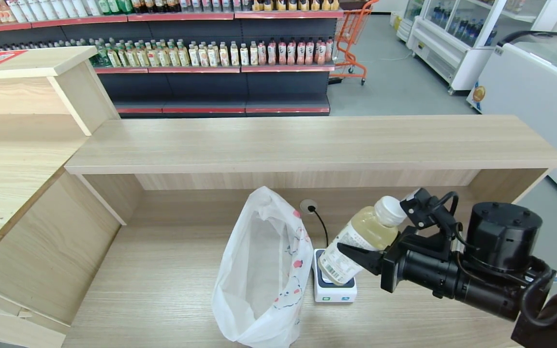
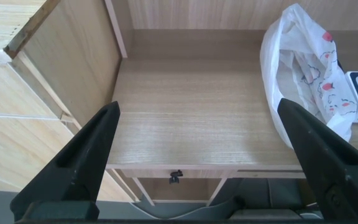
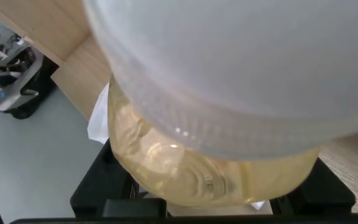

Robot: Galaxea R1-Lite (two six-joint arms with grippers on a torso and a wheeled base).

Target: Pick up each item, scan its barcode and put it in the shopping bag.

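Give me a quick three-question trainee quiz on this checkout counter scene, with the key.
1. True or false: the right gripper is shut on the white-capped clear plastic bottle of pale yellow drink.
2. The white plastic shopping bag stands on which side of the small white scanner box? A. the robot's left B. the robot's right C. on top of it
3. Fill in: the left gripper is empty and ____.
Key: 1 true; 2 A; 3 open.
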